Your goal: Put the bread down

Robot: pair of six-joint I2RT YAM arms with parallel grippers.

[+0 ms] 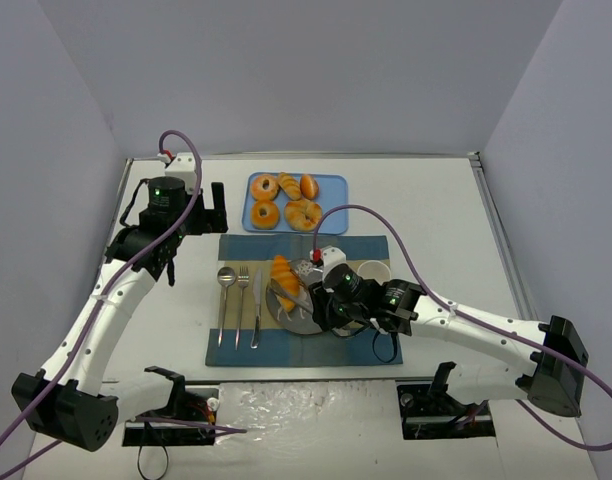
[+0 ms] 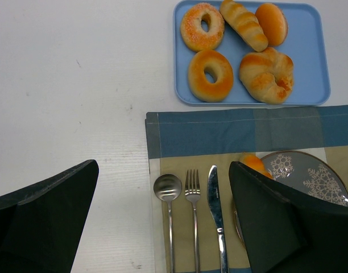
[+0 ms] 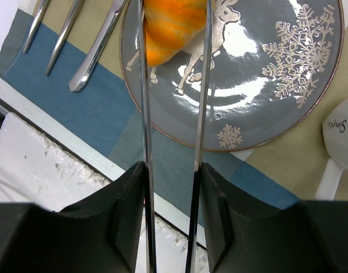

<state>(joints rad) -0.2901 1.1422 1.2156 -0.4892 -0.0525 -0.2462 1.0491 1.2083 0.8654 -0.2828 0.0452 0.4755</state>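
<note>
Right gripper point(image 3: 171, 170) up close, squeezed narrow on tongs point(image 3: 144, 102) pinching bread point(image 3: 174, 23) over left side of plate point(image 3: 259, 114), prob. light, soft, crushable, so grip mid-body gently; left gripper point(image 2: 164, 166) wide, empty.

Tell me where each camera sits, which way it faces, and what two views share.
Top external: above and behind the robot, looking down at the table; the left arm and right arm show.
Left wrist: over the table's left part, looking down at the tray and the cutlery; its own dark fingers show, spread apart.
Right wrist: close above the plate, looking along the thin metal tongs in its dark fingers, which pinch the bread.
Shared: both wrist views show the plate, the bread and the cutlery.
</note>
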